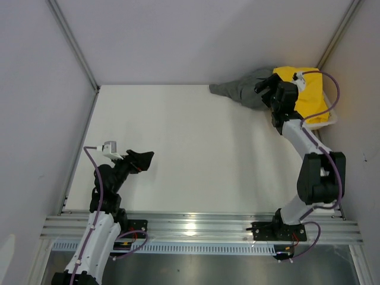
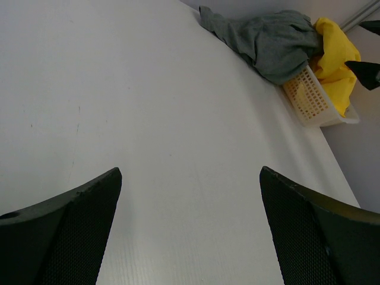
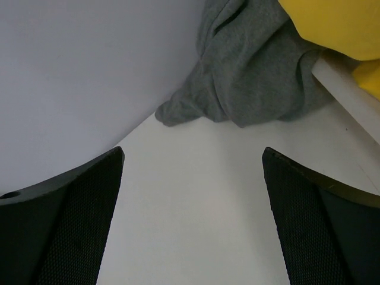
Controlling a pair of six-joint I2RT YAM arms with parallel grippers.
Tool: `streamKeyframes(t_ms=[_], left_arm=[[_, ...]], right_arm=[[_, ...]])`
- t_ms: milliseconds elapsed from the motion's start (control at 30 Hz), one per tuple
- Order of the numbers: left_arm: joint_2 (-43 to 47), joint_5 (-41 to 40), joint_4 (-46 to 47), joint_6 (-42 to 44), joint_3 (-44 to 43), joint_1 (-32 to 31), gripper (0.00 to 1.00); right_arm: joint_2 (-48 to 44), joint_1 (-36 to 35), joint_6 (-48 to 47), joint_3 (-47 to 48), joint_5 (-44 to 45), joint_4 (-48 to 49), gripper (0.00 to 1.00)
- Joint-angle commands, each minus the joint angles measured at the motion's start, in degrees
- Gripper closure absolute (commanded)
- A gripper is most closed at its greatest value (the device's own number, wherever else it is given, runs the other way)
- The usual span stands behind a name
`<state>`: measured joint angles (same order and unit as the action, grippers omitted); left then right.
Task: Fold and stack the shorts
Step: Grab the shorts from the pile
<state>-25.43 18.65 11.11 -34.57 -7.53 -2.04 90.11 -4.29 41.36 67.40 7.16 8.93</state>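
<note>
The dark grey shorts (image 1: 240, 89) spill out of the basket onto the table at the back right, also seen from the left wrist (image 2: 267, 41) and the right wrist (image 3: 249, 71). The yellow shorts (image 1: 312, 95) lie bunched inside the basket (image 2: 341, 59) (image 3: 338, 24). My right gripper (image 1: 266, 87) hovers over the grey shorts near the basket, open, with only bare table between its fingers (image 3: 77, 208). My left gripper (image 1: 145, 159) is open over the near left of the table, far from the cloth; its fingers (image 2: 77, 225) hold nothing.
A white mesh basket (image 2: 309, 98) (image 1: 328, 119) stands in the back right corner against the walls. Grey walls enclose the white table (image 1: 178, 148) at left, back and right. An aluminium rail (image 1: 196, 225) runs along the near edge.
</note>
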Motion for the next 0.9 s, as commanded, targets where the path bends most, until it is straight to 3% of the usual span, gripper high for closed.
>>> streamKeyframes(t_ms=[0, 300, 667, 767, 867], left_arm=[[1.3, 0.6, 0.7, -0.7, -0.2, 0.4, 0.01], [0.5, 0.0, 0.6, -0.3, -0.3, 0.4, 0.01], [-1.7, -0.5, 1.4, 0.2, -0.1, 0.4, 0.01], [-2.4, -0.7, 1.3, 0.4, -0.3, 0.4, 0.01], [-2.6, -0.9, 0.8, 0.6, -0.5, 0.4, 0.01]], right_arm=[[8.7, -0.4, 4.9, 7.6, 4.9, -1.6, 0.01], [26.0, -3.3, 16.0, 19.5, 15.9, -3.2, 0.01], [42.2, -5.2, 16.8, 35.3, 25.4, -4.8, 0.03], [44.7, -4.9, 18.9, 36.4, 28.1, -1.9, 0.06], [46.8, -4.8, 18.0, 38.5, 27.9, 1.5, 0.18]])
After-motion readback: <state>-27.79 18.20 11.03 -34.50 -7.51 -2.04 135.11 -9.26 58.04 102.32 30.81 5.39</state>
